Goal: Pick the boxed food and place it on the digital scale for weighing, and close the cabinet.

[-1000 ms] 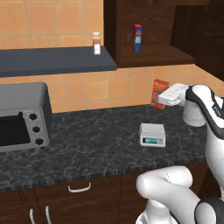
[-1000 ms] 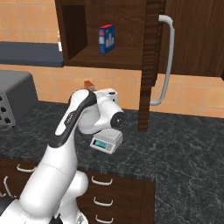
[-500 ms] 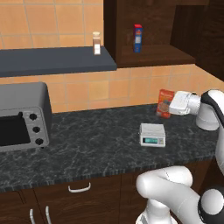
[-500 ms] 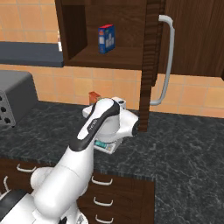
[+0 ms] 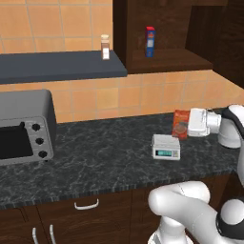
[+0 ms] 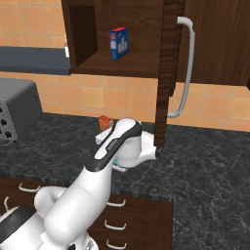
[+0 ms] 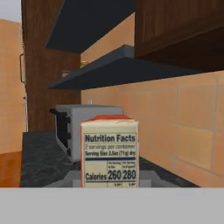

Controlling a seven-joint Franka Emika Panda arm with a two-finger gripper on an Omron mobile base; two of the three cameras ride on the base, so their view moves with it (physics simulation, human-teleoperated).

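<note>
Gripper (image 5: 187, 125), at right of centre in the left base view, is pinching the boxed food (image 5: 180, 124) between its fingers, holding it upright just above and behind the digital scale (image 5: 166, 146). Box is judged light, stiff cardboard with smooth sides; it is likely to crush under hard squeezing, so moderate pressure across its narrow sides is advised. At lower centre of the hand view, its panel is reading "Nutrition Facts", "Calories 260 280". Cabinet (image 6: 164, 73) is standing open at the top of the right base view, its silver handle (image 6: 185, 68) facing outward, with a blue carton (image 6: 118, 43) on the shelf inside.
</note>
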